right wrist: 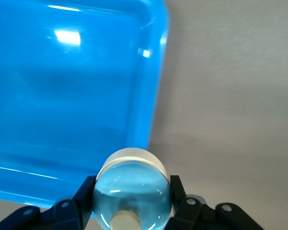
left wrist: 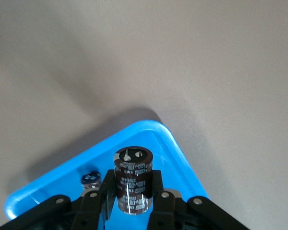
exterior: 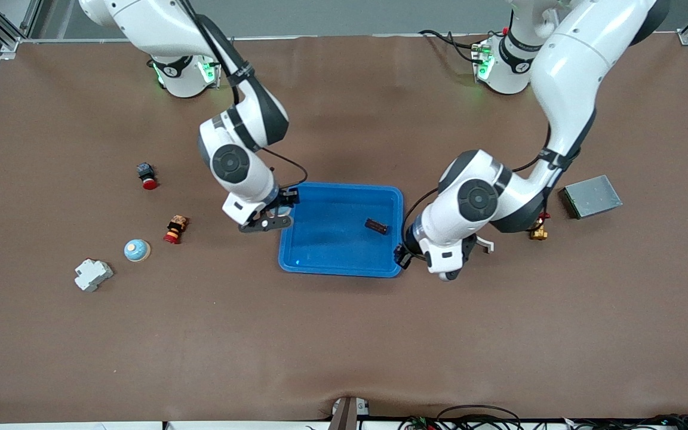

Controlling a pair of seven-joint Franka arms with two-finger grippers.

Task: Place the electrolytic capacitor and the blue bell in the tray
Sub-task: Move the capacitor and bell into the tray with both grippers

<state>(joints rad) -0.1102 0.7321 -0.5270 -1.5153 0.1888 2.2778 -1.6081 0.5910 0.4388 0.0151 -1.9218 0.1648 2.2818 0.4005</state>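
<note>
My left gripper [left wrist: 133,186] is shut on a dark brown electrolytic capacitor [left wrist: 133,167], held upright over a corner of the bright-blue tray [left wrist: 165,143]. In the front view that gripper [exterior: 445,270] hangs at the tray's [exterior: 344,187] corner toward the left arm's end. Another dark capacitor [exterior: 376,226] lies inside the tray. My right gripper [right wrist: 132,194] is shut on a pale blue bell [right wrist: 132,172] over the tray's rim [right wrist: 153,96]. In the front view it [exterior: 266,222] sits at the tray's edge toward the right arm's end, and the held bell is only partly hidden there.
Toward the right arm's end lie a second blue bell [exterior: 137,249], a white breaker [exterior: 92,274] and two red-capped buttons [exterior: 147,176] [exterior: 175,229]. A grey metal box [exterior: 590,196] and a brass fitting [exterior: 538,232] lie toward the left arm's end.
</note>
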